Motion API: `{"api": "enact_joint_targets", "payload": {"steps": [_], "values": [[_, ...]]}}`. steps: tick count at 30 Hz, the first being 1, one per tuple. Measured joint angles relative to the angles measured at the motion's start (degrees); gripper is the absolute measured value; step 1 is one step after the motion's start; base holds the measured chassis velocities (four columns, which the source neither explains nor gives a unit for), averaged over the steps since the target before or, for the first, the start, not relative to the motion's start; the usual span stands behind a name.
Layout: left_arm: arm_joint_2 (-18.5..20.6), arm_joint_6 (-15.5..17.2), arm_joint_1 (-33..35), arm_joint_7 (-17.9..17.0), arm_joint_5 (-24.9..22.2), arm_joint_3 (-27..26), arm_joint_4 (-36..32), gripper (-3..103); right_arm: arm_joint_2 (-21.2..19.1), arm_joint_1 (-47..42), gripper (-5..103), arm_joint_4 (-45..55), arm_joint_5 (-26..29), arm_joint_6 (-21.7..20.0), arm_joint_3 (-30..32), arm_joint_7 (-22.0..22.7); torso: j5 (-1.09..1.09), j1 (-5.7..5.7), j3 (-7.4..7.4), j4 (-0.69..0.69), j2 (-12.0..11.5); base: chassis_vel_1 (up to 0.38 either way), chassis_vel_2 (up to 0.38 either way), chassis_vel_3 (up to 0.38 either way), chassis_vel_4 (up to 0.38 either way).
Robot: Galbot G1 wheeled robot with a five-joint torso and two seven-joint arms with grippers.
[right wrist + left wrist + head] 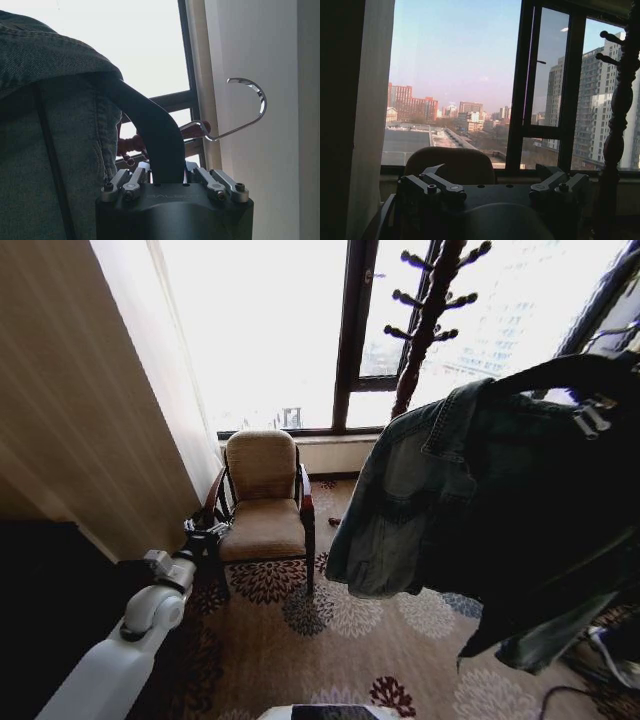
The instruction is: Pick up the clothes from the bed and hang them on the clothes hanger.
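Jacket (470,500) hangs on hanger (160,135) clamped in right hand (172,175); coat stand (425,320), armchair (262,495) beyond; left hand (492,187) released.

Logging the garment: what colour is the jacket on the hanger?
Faded dark blue-green denim jacket, on the black hanger; head view shows it best.

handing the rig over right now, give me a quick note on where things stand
Right gripper: shut on the clothes hanger, held up on the robot's right.
Left gripper: open, carrying nothing, low by the armchair.
Denim jacket: draped on the hanger, dangling off the floor; silver hook is free.
Done: jacket is on the hanger.
Left: hook catches on nothing yet. The coat stand by the window is the likely spot.
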Motion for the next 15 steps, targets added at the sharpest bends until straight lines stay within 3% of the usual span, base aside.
{"api": "enact_joint_targets", "payload": {"steps": [7,15], "values": [[0.0,0.0,0.0,0.0,0.0,0.0,0.0,100,-0.01,-0.07,31,0.01,0.13,0.0,0.15,0.05,0.05,-0.01,0.0,-0.02,0.0,-0.155,0.116,0.134,-0.13],[0.0,0.0,0.0,0.0,0.0,0.0,0.0,100,-0.06,-0.01,31,0.0,0.0,-0.06,0.07,0.07,0.05,0.0,0.01,-0.02,-0.01,-0.333,0.039,0.326,-0.033]]}}
